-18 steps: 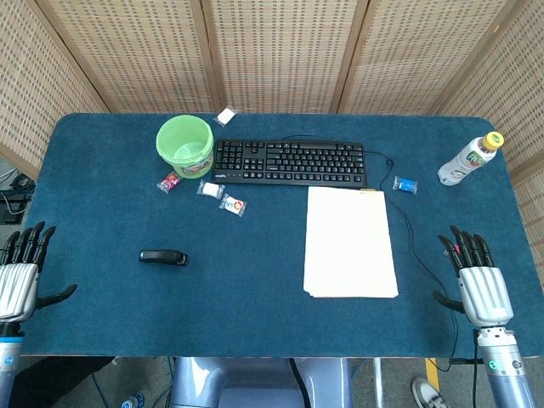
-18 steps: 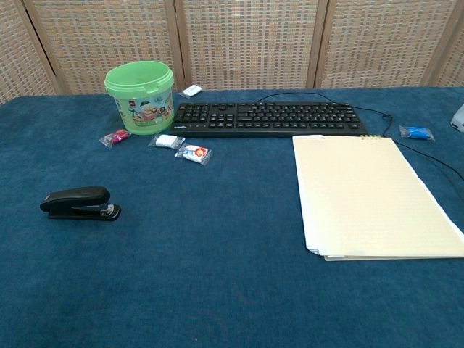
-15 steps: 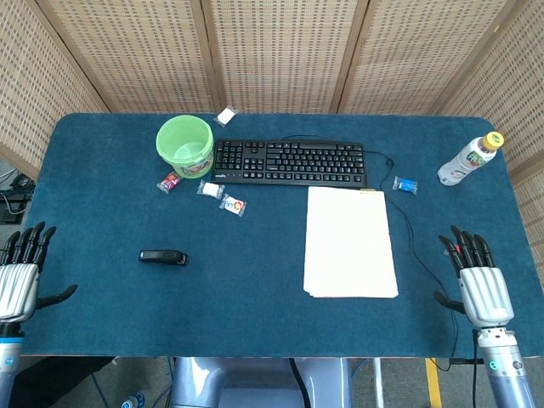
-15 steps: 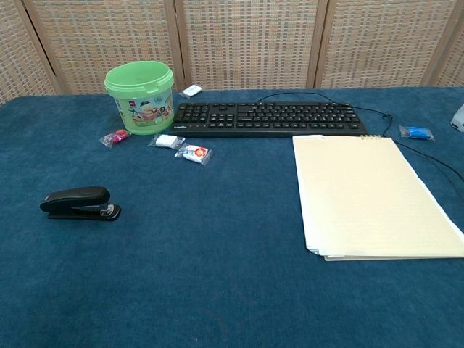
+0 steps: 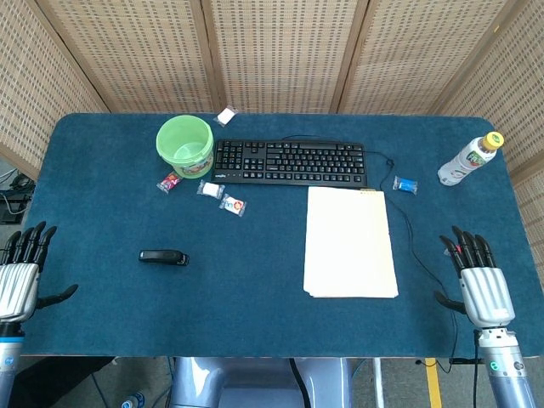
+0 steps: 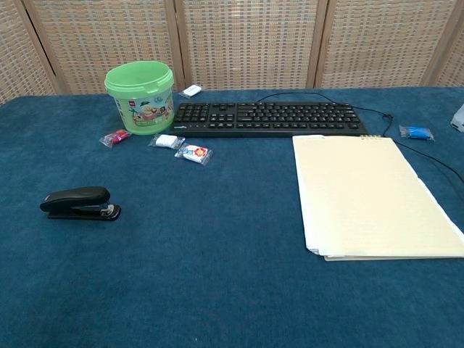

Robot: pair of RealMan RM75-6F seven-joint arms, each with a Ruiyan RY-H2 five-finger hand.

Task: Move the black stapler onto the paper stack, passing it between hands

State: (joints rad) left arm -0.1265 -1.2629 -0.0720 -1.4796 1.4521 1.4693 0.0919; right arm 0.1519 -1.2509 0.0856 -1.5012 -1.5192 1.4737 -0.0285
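Black stapler [image 5: 163,257] lay flat on the table [image 5: 255,323], well apart from the paper stack [image 5: 349,242] at its 3 o'clock. Left hand [image 5: 19,280] and right hand [image 5: 480,285] empty, fingers spread, at opposite table edges.

Woven rattan screen panels [image 5: 280,51] in pale wooden frames, closing in three sides of a counter [image 5: 255,314] covered in deep blue felt. Even, shadowless indoor light throughout. Grey floor [image 5: 399,382] with a yellow stripe [image 5: 431,371] below the front edge.
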